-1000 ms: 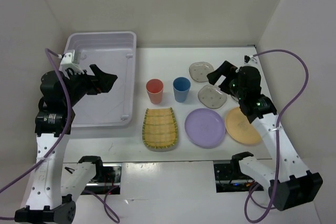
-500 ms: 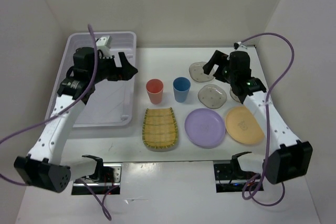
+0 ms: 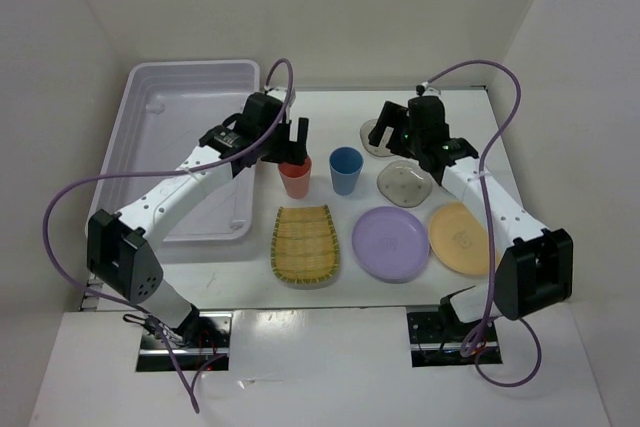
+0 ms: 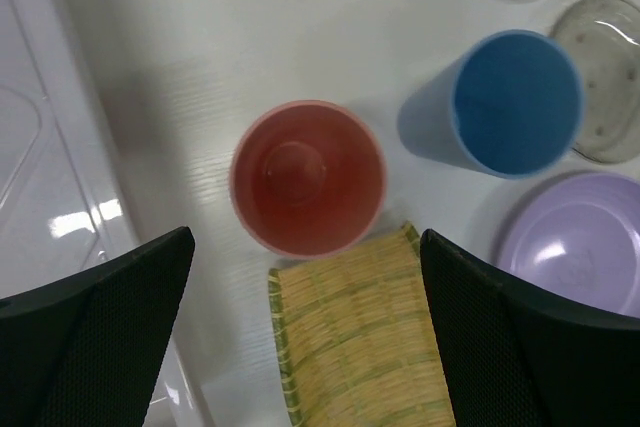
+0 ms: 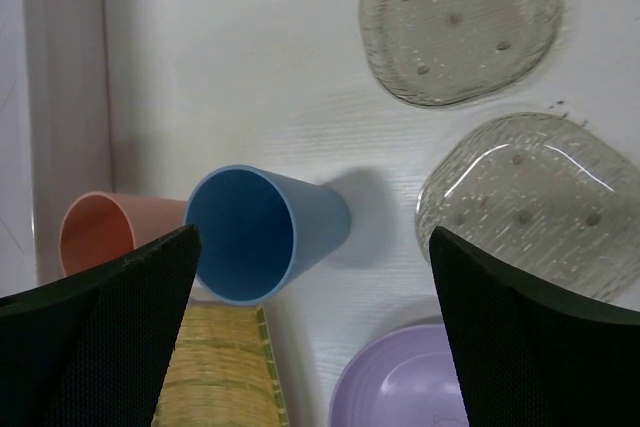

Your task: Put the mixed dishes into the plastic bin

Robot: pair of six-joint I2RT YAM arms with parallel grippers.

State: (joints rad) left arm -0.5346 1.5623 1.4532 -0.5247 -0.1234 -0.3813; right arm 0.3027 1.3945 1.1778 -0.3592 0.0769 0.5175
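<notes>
The pink cup (image 3: 295, 179) and the blue cup (image 3: 346, 169) stand upright side by side at the table's middle. My left gripper (image 3: 292, 137) is open and empty, hovering above the pink cup (image 4: 307, 177), jaws wide on either side. My right gripper (image 3: 385, 125) is open and empty above the far grey plate (image 3: 378, 137), just right of the blue cup (image 5: 255, 232). A second grey plate (image 3: 404, 183), the lilac plate (image 3: 390, 243), the orange plate (image 3: 463, 238) and the yellow ribbed tray (image 3: 305, 244) lie on the table. The plastic bin (image 3: 190, 67) stands at the far left with nothing in it.
The bin's right wall (image 4: 40, 177) is close to the left of the pink cup. White walls enclose the table at the back and on both sides. Purple cables loop from both arms.
My left arm has swung right from over the bin to above the pink cup. My right arm has moved left and farther back, to over the far grey plate. No dish has moved.
</notes>
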